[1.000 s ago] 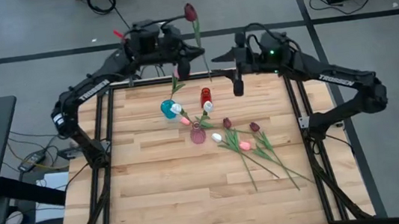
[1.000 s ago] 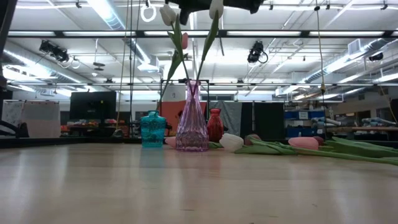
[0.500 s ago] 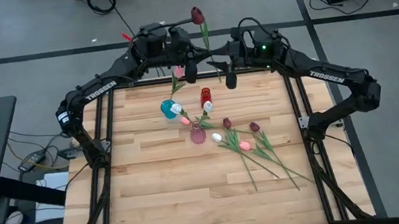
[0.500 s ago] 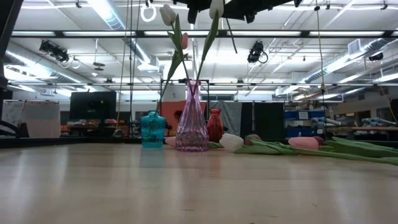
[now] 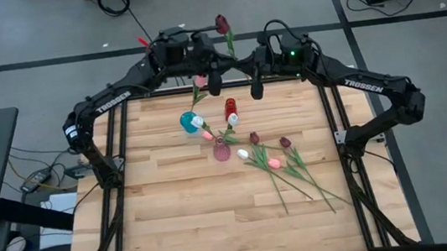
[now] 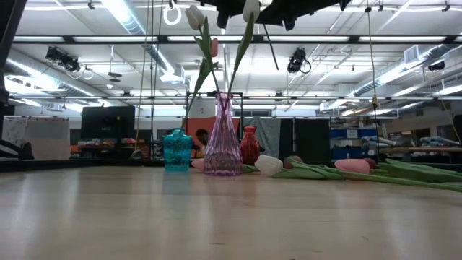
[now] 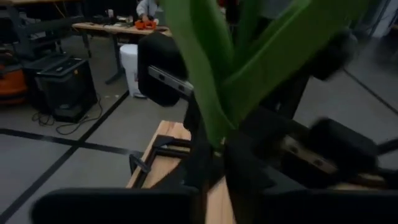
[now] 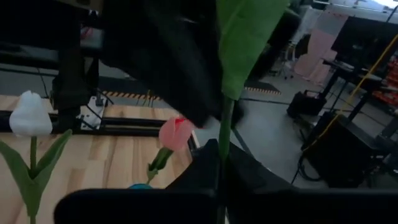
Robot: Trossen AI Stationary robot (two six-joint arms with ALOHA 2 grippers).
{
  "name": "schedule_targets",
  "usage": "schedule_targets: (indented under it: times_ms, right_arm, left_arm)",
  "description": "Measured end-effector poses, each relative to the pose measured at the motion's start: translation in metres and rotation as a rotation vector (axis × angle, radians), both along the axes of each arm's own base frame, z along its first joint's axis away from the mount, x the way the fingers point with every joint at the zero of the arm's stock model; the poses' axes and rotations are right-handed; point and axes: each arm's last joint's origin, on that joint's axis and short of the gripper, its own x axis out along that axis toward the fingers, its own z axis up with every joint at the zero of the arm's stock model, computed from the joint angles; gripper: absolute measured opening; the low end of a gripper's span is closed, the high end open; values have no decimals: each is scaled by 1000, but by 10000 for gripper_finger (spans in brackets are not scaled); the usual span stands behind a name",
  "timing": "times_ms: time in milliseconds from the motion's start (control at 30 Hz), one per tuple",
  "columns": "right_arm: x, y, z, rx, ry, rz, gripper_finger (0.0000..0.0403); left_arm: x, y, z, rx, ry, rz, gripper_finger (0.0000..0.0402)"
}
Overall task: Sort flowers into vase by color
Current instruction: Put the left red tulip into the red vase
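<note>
A maroon flower (image 5: 221,23) is held up high over the table's far edge, head up, its stem (image 6: 271,45) hanging down. My right gripper (image 5: 255,84) is shut on this stem. My left gripper (image 5: 213,80) stands close beside it on the left, with the flower's green leaves (image 7: 211,74) right before its camera. On the table stand a teal vase (image 5: 188,121), a red vase (image 5: 230,106) and a pink vase (image 6: 223,141) that holds two white flowers (image 6: 195,16). Several loose flowers (image 5: 274,163) lie flat to the right of the vases. My right gripper pinches the maroon flower's thin stem (image 8: 222,140) between its two fingers, just below a broad leaf (image 8: 245,37). The fingers come about level from the table's right side and lie across the stem. The flower stands upright, lifted clear of the table.
The loose flowers' long stems (image 5: 315,189) reach toward the table's near right. The three vases stand close together at the table's middle, toward its far side. Bare wood (image 5: 184,223) shows on the near half. Black frame rails (image 5: 118,197) run along the table's sides.
My right gripper has gone toward the table's left and far edge, up to the maroon flower's stem. My left gripper has carried the flower a little toward the right, and the flower has stayed upright and clear of the table.
</note>
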Motion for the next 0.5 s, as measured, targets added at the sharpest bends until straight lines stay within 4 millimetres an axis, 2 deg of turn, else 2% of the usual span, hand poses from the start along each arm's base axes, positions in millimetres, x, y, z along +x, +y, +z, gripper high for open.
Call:
schedule_targets:
  times_ms: [133, 267, 367, 500]
  right_arm:
    - [-12, 2, 7, 7, -3, 14, 9]
    - [-25, 2, 6, 45, -12, 88, 9]
    - [-30, -2, -8, 67, -41, 132, 9]
    - [-30, -8, -40, 82, -105, 130, 9]
  left_arm:
    - [-18, 0, 3, 34, 86, 42, 116]
    - [-36, -2, 6, 58, 177, 128, 139]
    - [-46, -8, 14, 69, 170, 130, 141]
    - [-53, -22, 14, 109, 139, 110, 141]
